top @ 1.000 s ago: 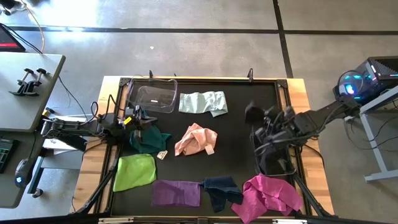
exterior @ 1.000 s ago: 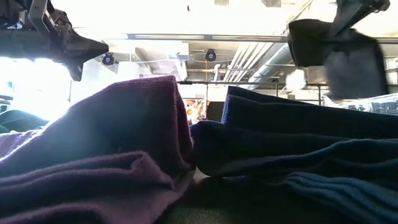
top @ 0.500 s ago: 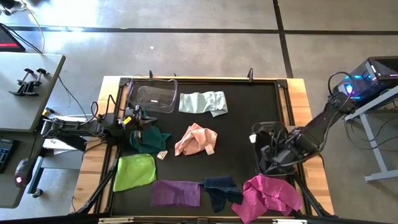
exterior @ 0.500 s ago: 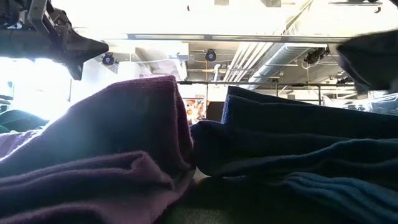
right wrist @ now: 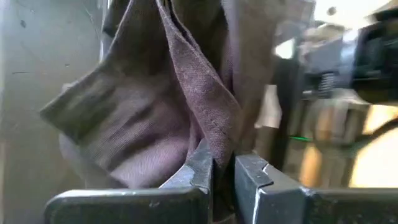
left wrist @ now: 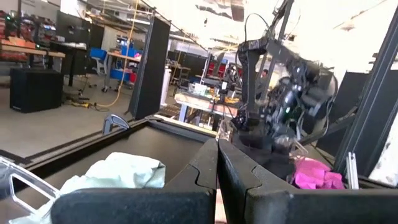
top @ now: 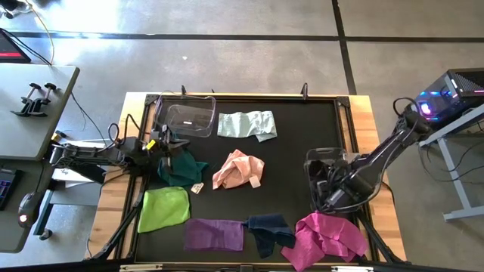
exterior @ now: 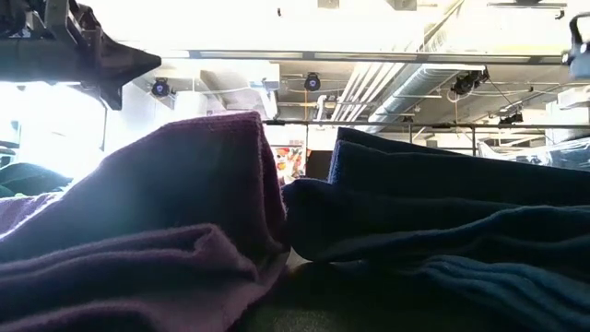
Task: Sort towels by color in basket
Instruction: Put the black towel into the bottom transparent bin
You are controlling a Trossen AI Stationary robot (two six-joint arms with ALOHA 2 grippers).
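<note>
Carrying the black towel (right wrist: 186,106) pinched tight in my right gripper (right wrist: 222,171), I should keep it clear of the magenta towel (top: 327,236); my left gripper (left wrist: 217,163) waits, closed.

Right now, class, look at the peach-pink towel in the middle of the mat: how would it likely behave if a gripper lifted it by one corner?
The peach-pink towel lies crumpled in soft folds, so it would probably droop limply rather than hold its shape. It looks thin, so likely light. Pushed, it would probably bunch up on the black mat rather than slide.
</note>
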